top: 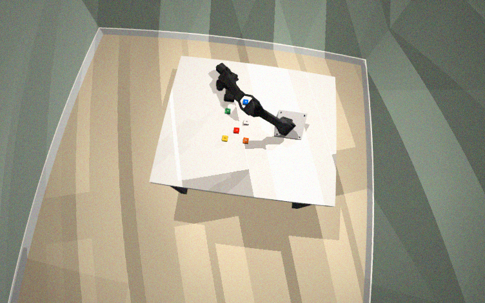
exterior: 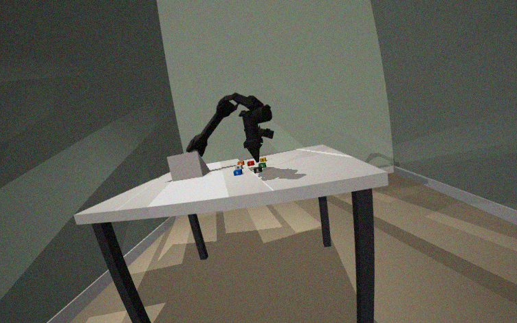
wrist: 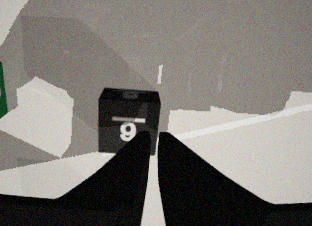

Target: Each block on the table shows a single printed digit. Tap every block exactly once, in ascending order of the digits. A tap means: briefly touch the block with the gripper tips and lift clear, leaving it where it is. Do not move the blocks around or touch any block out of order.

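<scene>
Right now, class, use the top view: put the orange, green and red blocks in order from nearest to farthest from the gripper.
1. Green block, just below the arm's outer end in the top view.
2. Red block, farther down.
3. Orange block, lowest, to the red one's right.

The black arm (top: 253,105) reaches across the white table (top: 293,165) over colored blocks.

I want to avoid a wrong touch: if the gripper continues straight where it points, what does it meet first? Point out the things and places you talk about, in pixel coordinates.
Probably the black block marked 9 (exterior: 257,170) (wrist: 129,112), though its exact depth is unclear.
</scene>
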`<control>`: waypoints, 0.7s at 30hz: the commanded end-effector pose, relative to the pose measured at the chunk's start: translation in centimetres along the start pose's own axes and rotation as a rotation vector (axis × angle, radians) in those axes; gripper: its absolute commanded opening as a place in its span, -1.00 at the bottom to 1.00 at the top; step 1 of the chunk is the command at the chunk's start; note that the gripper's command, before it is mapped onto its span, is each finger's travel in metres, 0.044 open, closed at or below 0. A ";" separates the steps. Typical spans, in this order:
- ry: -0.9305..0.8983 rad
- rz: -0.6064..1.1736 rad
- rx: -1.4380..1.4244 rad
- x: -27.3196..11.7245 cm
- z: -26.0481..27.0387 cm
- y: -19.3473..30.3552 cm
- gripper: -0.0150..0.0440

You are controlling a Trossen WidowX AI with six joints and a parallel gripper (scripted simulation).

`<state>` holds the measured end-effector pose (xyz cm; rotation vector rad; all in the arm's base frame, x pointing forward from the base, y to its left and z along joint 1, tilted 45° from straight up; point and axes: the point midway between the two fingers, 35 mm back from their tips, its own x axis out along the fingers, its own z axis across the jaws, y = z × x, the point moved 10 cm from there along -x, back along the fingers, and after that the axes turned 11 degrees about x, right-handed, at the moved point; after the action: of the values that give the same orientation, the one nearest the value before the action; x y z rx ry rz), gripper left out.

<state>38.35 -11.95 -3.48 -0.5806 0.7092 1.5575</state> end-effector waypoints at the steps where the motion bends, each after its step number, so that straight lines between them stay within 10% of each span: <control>1: -0.008 0.009 0.010 1.1 0.0 0.2 -0.42; 21: -0.009 0.009 0.010 2.9 0.1 0.3 -0.42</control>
<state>38.06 -10.13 -5.14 -0.5815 0.7067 1.5597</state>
